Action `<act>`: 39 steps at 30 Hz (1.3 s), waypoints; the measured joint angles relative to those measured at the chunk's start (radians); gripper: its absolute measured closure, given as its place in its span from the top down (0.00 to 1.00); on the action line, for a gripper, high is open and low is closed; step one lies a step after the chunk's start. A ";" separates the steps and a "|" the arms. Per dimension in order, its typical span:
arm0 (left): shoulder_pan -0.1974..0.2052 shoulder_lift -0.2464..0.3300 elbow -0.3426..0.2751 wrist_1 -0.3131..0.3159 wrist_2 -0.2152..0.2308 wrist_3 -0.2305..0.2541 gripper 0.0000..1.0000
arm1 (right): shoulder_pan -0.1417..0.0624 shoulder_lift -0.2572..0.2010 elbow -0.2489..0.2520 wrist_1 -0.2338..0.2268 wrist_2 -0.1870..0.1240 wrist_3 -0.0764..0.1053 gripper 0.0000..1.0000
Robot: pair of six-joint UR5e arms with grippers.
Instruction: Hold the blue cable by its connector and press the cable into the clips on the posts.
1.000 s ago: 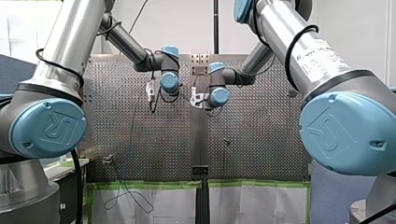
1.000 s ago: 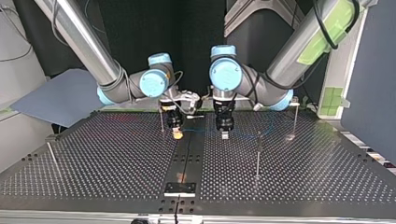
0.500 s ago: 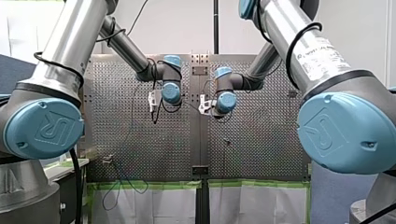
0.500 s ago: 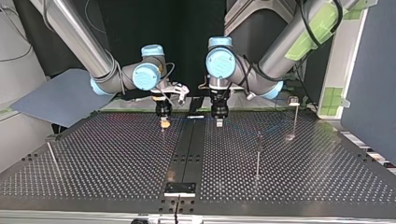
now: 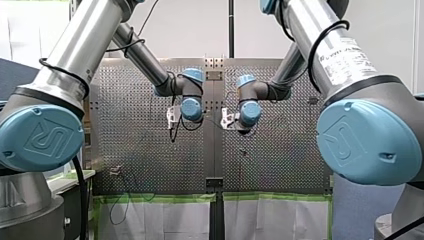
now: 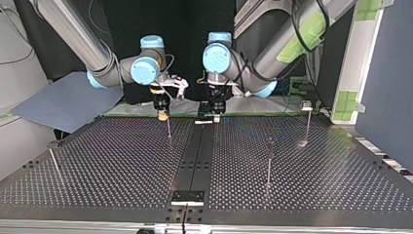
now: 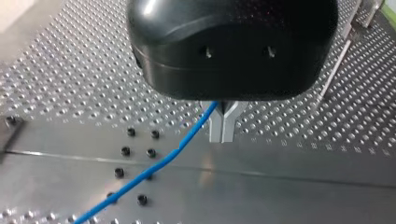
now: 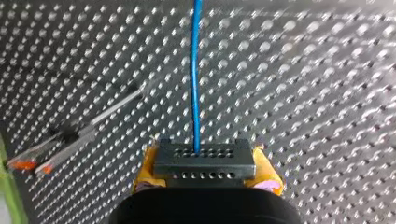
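Black connector [image 8: 204,157] clamped between yellow pads of right gripper [image 8: 205,173], held above perforated table [image 8: 303,93]. Blue cable [image 8: 195,84] led straight ahead from connector. Metal fingers of left gripper [image 7: 222,135] pressed together, cable pinched between them.

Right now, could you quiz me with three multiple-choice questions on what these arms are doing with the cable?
1. Where is the black connector? A) lying on the table B) between my right tool's pads C) atop a post
2. What colour are those pads? A) yellow B) green C) white
3. How are my left tool's fingers? A) spread wide B) shut on the blue cable C) gripping a post
Answers: B, clamped in the right wrist view; A, yellow flanks the connector; B, metal fingers meet on the cable.
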 joint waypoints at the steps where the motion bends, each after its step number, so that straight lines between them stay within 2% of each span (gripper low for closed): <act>1: -0.004 0.000 0.000 0.005 0.000 -0.001 0.00 | -0.003 -0.004 0.011 -0.001 0.002 -0.001 0.00; 6: -0.027 -0.009 0.000 0.040 0.001 -0.012 0.00 | -0.019 -0.013 0.054 -0.018 0.005 0.002 0.00; 13: -0.050 -0.070 0.000 0.093 0.009 -0.014 0.00 | -0.050 -0.012 0.126 -0.086 0.001 0.017 0.00; 19: -0.068 -0.115 0.000 0.122 0.005 -0.019 0.00 | -0.071 -0.012 0.145 -0.136 -0.003 0.020 0.00; 23: -0.079 -0.142 0.000 0.135 0.006 -0.019 0.00 | -0.083 -0.011 0.148 -0.146 -0.010 0.018 0.00; 29: -0.095 -0.171 0.000 0.164 0.008 -0.029 0.00 | -0.106 -0.009 0.178 -0.181 -0.052 0.018 0.00; 34: -0.100 -0.192 0.000 0.180 0.022 -0.040 0.00 | -0.130 -0.008 0.225 -0.229 -0.101 0.045 0.00; 39: -0.107 -0.218 0.000 0.190 0.037 -0.043 0.00 | -0.144 -0.004 0.249 -0.272 -0.144 0.057 0.00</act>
